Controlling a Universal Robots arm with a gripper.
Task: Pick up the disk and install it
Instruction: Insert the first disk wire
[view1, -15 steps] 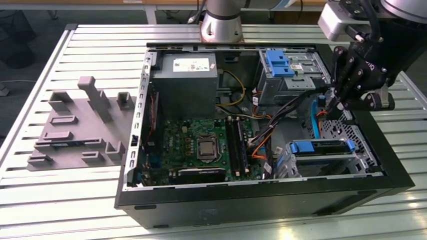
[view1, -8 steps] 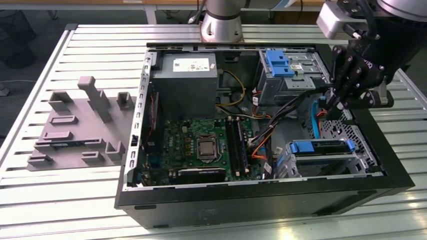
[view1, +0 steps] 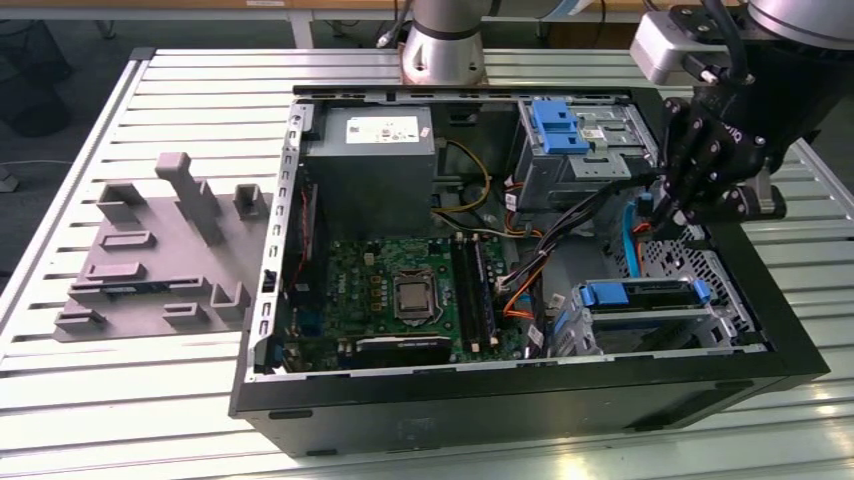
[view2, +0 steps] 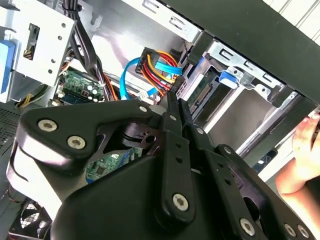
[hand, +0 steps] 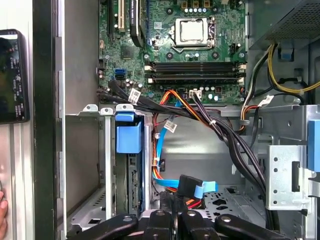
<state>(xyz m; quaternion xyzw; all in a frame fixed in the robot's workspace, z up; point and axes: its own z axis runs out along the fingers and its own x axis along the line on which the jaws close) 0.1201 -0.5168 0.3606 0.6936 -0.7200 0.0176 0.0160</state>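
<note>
The disk (view1: 643, 300), in its blue bracket, is sitting in the drive cage at the near right corner of the open computer case (view1: 534, 400). Behind it the hand (view1: 663, 215) is hovering over cables (view1: 534, 265), fingers pressed together, gripping a cable connector.

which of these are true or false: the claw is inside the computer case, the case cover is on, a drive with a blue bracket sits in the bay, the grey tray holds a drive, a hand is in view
1. The claw is inside the computer case. True; it hangs among the cables near the exterior view's right wall.
2. The case cover is on. False; the case is open and the green circuit board shows.
3. A drive with a blue bracket sits in the bay. True.
4. The grey tray holds a drive. False; none lies on it.
5. A hand is in view. True, in the second wrist view.
</note>
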